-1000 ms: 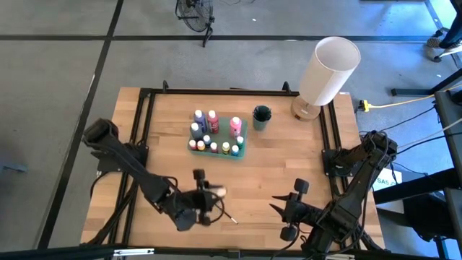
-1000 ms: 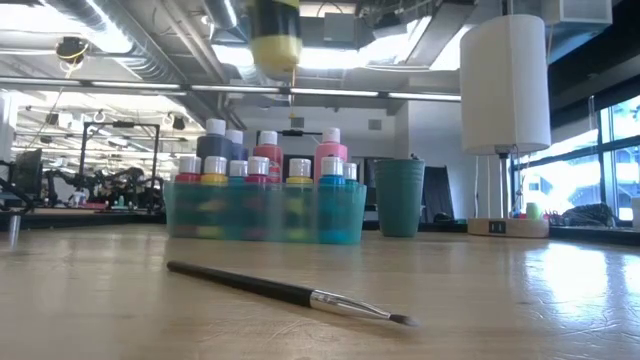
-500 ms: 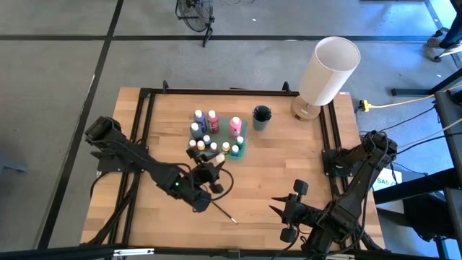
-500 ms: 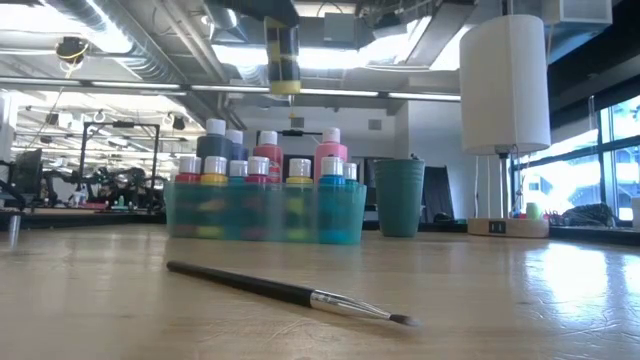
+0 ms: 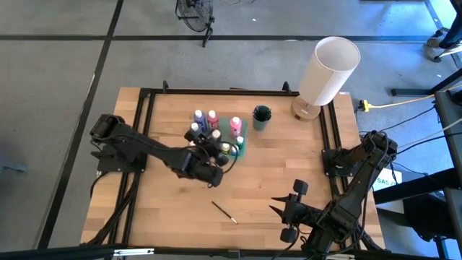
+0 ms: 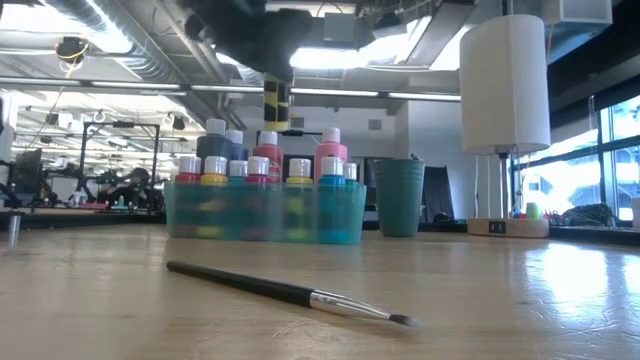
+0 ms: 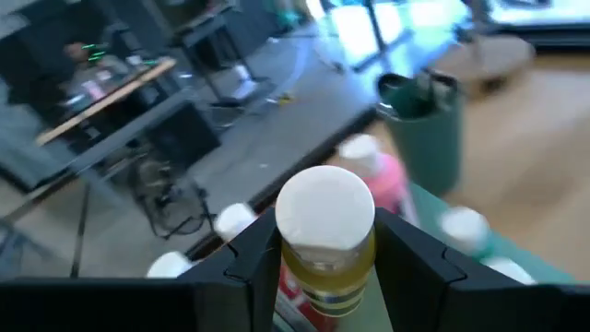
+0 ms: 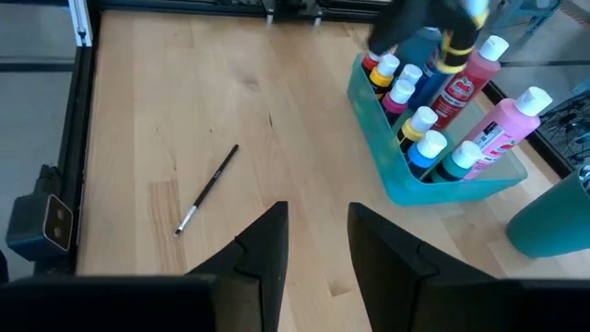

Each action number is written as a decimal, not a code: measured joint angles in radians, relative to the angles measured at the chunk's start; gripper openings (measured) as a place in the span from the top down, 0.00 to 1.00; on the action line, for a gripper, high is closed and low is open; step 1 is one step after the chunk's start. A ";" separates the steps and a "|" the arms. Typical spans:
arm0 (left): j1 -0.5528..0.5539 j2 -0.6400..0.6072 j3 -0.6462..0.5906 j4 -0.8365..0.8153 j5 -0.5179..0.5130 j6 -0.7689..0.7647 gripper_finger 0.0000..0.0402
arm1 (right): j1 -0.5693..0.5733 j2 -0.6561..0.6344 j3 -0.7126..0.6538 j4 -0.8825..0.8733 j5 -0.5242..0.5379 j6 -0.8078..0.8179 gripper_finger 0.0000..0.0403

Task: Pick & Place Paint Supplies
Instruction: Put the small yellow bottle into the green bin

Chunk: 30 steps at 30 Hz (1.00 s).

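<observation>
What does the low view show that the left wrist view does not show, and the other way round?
Only the low view shows the paintbrush lying on the table. Only the left wrist view shows the left gripper shut on the yellow paint bottle, with a finger on each side of it. Both views show that bottle, the pink bottle and the teal cup.

A tray (image 5: 242, 141) of paint bottles (image 5: 212, 115) sits toward the table's (image 5: 274, 180) far middle, a cup (image 5: 261, 117) just right of it and a white cylinder (image 5: 328, 70) at the far right corner. A brush (image 5: 224, 212) lies alone nearer the front edge.
</observation>
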 joint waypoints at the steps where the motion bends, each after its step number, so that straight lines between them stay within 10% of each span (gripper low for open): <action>1: 0.008 -0.001 -0.016 0.001 -0.021 -0.039 0.65 | 0.000 0.000 0.000 0.000 0.000 -0.004 0.71; 11: 0.011 -0.001 -0.153 0.106 -0.015 -0.175 0.65 | 0.000 0.000 0.000 -0.001 0.000 -0.019 0.71; 20: 0.094 -0.001 -0.156 0.352 0.184 0.130 0.65 | 0.000 0.000 0.000 0.005 0.003 -0.019 0.71; 30: 0.164 -0.002 -0.175 0.370 0.262 0.128 0.65 | 0.000 0.000 0.000 0.006 0.003 -0.029 0.71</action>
